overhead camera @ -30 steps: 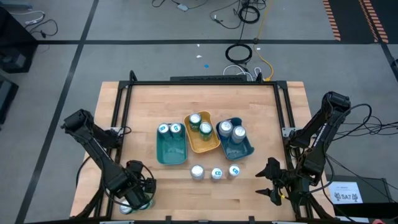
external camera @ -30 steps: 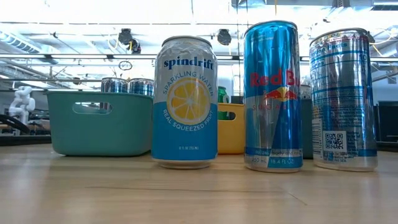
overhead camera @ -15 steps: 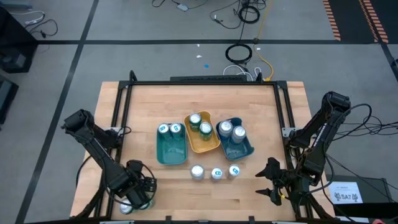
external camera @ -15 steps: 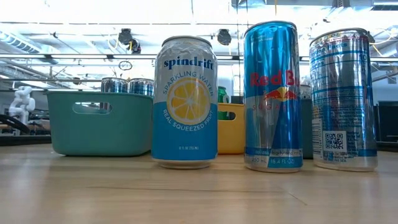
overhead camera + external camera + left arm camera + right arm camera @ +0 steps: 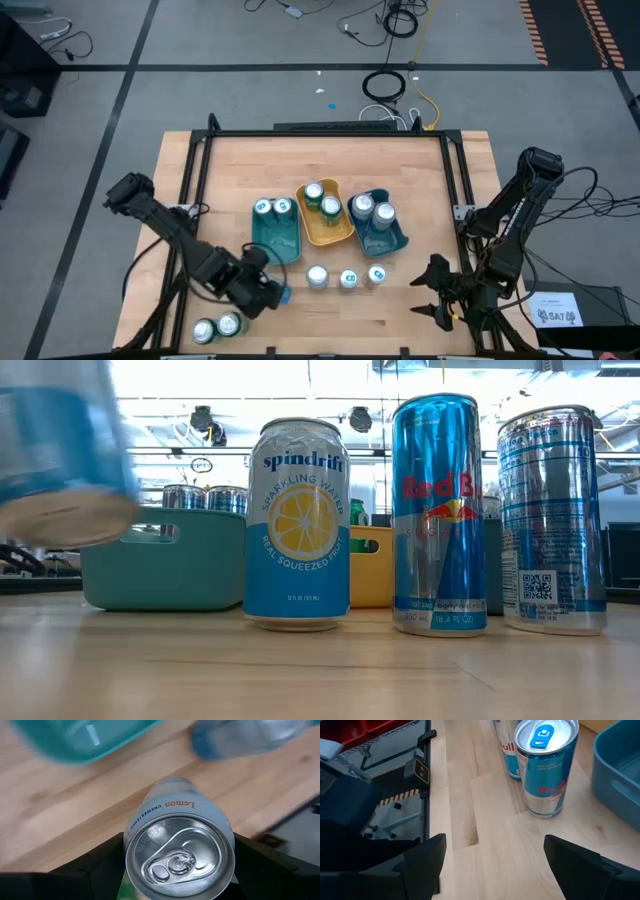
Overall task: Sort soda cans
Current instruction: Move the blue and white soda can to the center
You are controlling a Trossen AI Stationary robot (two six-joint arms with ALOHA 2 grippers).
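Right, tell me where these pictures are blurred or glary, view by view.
Low view: a blue can at the left edge is smeared by motion, while the standing spindrift can is sharp; bright ceiling glare behind. Left wrist view: the held can is crisp, but the teal tray and table are streaked. High and right wrist views: evenly lit, no noticeable blur.

Centre crowded, sides and far end of table [image 5: 220, 160] open.
Teal tray [image 5: 274, 236], yellow tray [image 5: 325, 222] and blue tray [image 5: 382, 232] sit side by side mid-table; three upright cans [image 5: 347, 278] line up just in front, narrow gaps between. Two cans [image 5: 216, 328] stand at the front-left edge. Bare wood along both side rails and behind the trays.
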